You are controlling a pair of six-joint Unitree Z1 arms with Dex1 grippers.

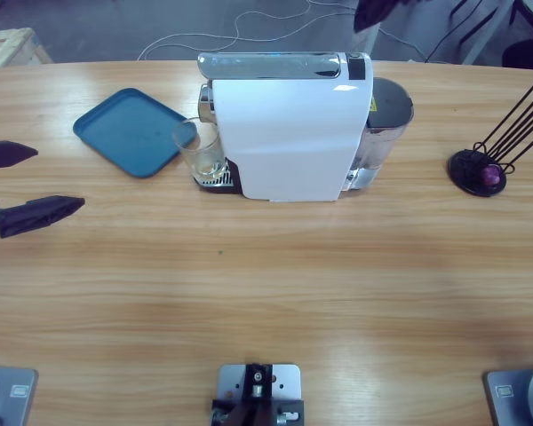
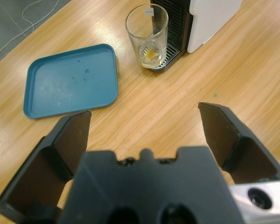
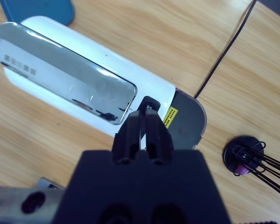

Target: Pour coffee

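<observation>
High view is showing a long wooden table point(image 1: 266, 293) running across the frame, with grey floor and loose white cables point(image 1: 249, 31) lying beyond its far edge. A white coffee machine point(image 1: 289, 133) is standing near the middle, its grey water tank point(image 1: 386, 120) sitting at its right end. A clear glass tumbler point(image 1: 200, 146) is standing on the machine's drip grille, holding no coffee yet, just a small yellow spot at its bottom. A teal tray point(image 1: 133, 130) is lying just beside the glass. A black wire capsule holder point(image 1: 480, 169) is standing well apart at the right.

The left gripper point(image 1: 31, 182) is hovering with jaws spread wide, near the tray and touching nothing. The right gripper point(image 3: 142, 126) is hanging above the machine's silver lid point(image 3: 60, 79), jaws pressed together on nothing.
</observation>
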